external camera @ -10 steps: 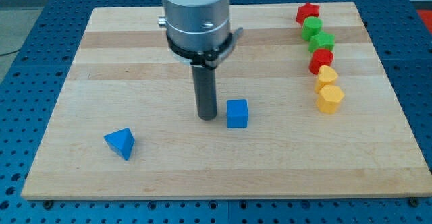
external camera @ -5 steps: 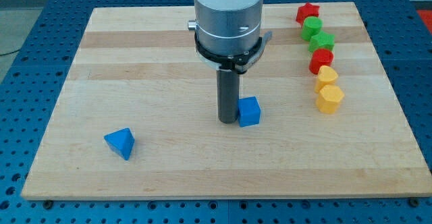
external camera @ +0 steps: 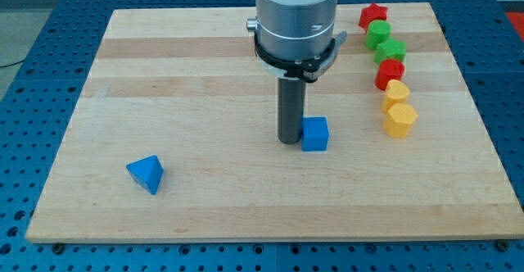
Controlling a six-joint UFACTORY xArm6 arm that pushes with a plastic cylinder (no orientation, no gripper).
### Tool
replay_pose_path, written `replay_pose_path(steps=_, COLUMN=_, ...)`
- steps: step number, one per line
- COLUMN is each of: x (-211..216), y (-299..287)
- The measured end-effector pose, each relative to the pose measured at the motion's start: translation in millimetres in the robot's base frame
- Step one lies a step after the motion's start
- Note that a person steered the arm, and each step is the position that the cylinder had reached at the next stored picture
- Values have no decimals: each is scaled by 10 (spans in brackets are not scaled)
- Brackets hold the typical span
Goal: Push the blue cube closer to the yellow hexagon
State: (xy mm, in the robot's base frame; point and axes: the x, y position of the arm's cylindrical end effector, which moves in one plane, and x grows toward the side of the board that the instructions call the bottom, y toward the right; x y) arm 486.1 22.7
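The blue cube (external camera: 315, 133) sits near the middle of the wooden board (external camera: 164, 67). My tip (external camera: 290, 140) touches the cube's left side. The yellow hexagon (external camera: 400, 120) lies to the right of the cube, at the bottom end of a column of blocks, with a gap of about a cube's width and a half between them. A second yellow block (external camera: 396, 92) sits just above the hexagon.
A column of blocks runs up the view's right: a red block (external camera: 390, 72), two green blocks (external camera: 390, 50) (external camera: 378, 34) and a red star (external camera: 372, 15). A blue pyramid-like block (external camera: 146, 173) lies at the lower left.
My tip has slid to the view's right, met the blue cube's left side and pushed it rightward, closer to the yellow hexagon. The other blocks have not moved.
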Motion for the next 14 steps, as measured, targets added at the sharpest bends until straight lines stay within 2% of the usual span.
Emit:
replay_pose_path(steps=5, x=43, y=552)
replay_pose_path(steps=7, x=-177, y=501)
replay_pose_path(steps=9, x=51, y=643)
replay_pose_path(steps=12, x=60, y=945)
replay_pose_path(steps=14, x=276, y=1156)
